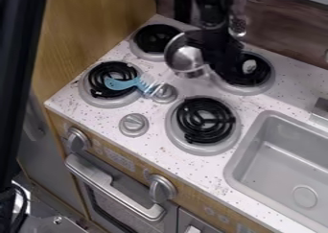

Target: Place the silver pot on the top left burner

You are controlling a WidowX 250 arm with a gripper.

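The black gripper [221,50] hangs down from the top edge, over the left part of the back right burner [259,71]. Right against its left side is the silver pot [186,58], tilted with its round opening facing up. The pot is between the two back burners, its left rim close to the top left burner [156,38], which has black coils in a silver ring. The gripper's dark body covers the pot's right side, and I cannot tell whether the pot is held.
A blue brush [122,83] lies partly across the front left burner [96,97], its bristles by a silver knob [165,93]. Another knob [134,125] and the front right burner [205,149] are nearer the front. A grey sink [253,179] is at the right, and a wooden wall [96,21] rises at the left.
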